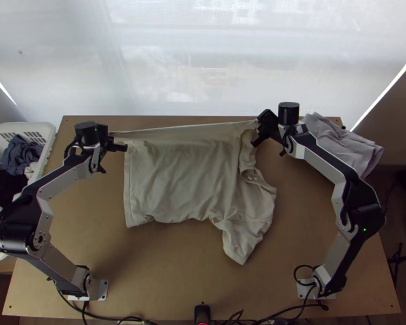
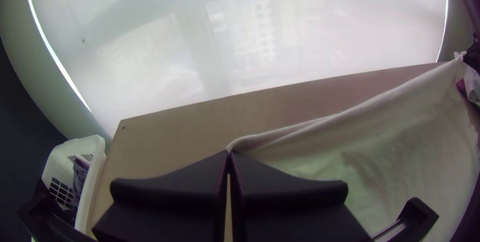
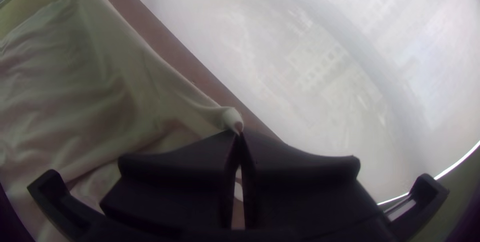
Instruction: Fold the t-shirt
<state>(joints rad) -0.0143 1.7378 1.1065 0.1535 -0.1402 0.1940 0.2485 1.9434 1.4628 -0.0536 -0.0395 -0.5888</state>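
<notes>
My left claw point(image 1: 112, 136) and right claw point(image 1: 259, 125) are closed, each pinching an end of the T-shirt's point(image 1: 181, 179) far edge over the table point(image 1: 159, 271). Fingers point(image 2: 170, 189) hide the pinched bits; my right arm point(image 1: 359, 200) partly covers grey cloth point(image 1: 354, 143).

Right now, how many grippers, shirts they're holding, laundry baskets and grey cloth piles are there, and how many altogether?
Grippers: 2, left gripper and right gripper
Held shirts: 1, beige shirt
Laundry baskets: 1, white basket
Grey cloth piles: 1, grey pile
Total: 5
</notes>
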